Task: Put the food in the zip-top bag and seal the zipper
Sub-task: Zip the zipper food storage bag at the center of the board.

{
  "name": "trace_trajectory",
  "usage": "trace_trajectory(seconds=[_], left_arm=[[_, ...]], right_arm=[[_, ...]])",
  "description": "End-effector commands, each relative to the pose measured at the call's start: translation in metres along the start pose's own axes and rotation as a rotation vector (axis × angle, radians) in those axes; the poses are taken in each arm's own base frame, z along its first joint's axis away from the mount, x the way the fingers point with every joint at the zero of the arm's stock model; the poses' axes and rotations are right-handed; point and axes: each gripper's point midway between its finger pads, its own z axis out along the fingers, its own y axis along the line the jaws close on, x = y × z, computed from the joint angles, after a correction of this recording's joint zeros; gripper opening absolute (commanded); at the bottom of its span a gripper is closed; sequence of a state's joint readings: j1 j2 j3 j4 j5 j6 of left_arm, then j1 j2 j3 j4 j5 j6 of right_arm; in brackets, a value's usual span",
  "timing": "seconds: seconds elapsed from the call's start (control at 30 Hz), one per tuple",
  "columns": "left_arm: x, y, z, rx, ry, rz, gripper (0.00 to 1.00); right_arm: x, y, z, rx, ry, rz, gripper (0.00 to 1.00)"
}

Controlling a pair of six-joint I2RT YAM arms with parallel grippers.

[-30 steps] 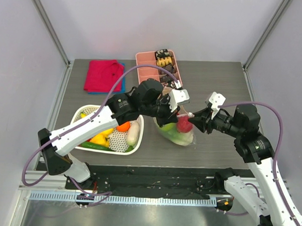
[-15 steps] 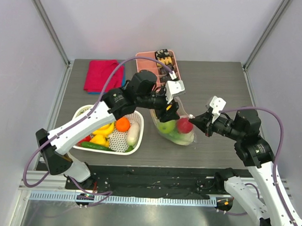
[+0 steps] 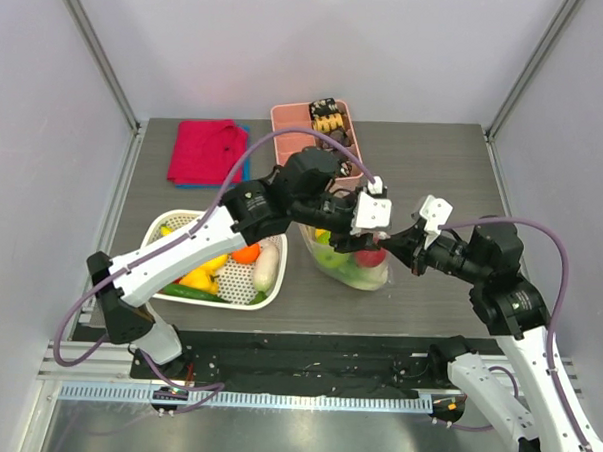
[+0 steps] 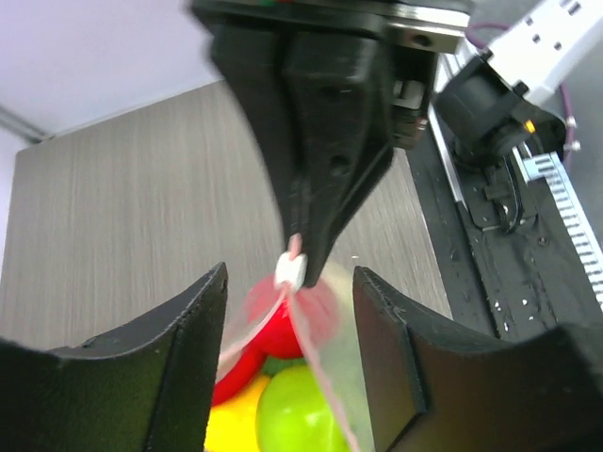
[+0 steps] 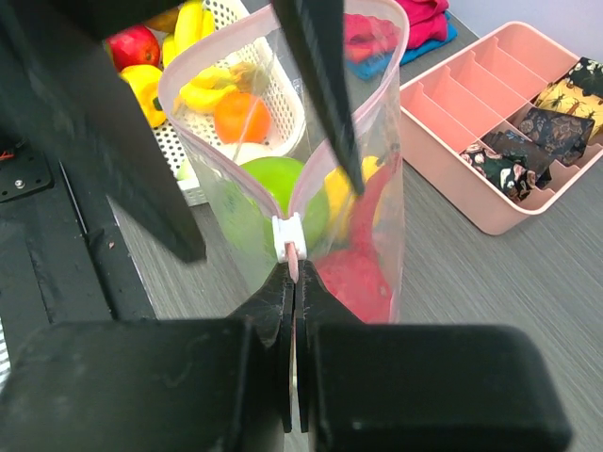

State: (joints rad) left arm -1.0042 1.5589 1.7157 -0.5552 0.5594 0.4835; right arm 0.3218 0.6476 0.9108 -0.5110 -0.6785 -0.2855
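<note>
Zip-top bag (image 3: 352,266) is standing on the table (image 3: 434,172) beside the white basket (image 3: 237,281), holding a green apple (image 5: 273,184) and red fruit (image 5: 353,273). Right gripper (image 5: 294,275) is pinching the zipper (image 5: 403,75) strip tight just below its white slider (image 5: 286,235). Left gripper (image 4: 290,287) is hovering with jaws spread around that slider, seemingly not touching it.

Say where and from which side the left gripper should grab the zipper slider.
Pinch the white slider across its sides, where it stands proud of the pink zipper, coming from the bag's open-mouth side, facing the right gripper, which is shut on the zipper end behind it. The left gripper's open jaws sit either side of it.
</note>
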Motion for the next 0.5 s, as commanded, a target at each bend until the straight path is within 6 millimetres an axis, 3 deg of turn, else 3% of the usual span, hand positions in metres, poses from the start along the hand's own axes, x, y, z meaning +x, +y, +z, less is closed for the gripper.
trace_trajectory(seconds=[0.0,0.23,0.37,0.47], left_arm=[[-0.003,-0.004,0.011,0.038,-0.001,0.069,0.54],[-0.007,0.000,0.013,0.010,-0.012,0.026,0.35],[0.004,-0.005,0.010,0.019,0.025,0.024,0.18],[0.015,-0.007,0.005,0.014,0.060,0.005,0.13]], right_arm=[[-0.018,0.002,-0.006,0.008,-0.054,-0.040,0.01],[-0.016,0.002,-0.008,0.019,-0.046,-0.031,0.02],[-0.016,0.000,-0.009,0.035,-0.046,-0.018,0.01],[-0.015,0.000,-0.009,0.038,-0.044,-0.017,0.01]])
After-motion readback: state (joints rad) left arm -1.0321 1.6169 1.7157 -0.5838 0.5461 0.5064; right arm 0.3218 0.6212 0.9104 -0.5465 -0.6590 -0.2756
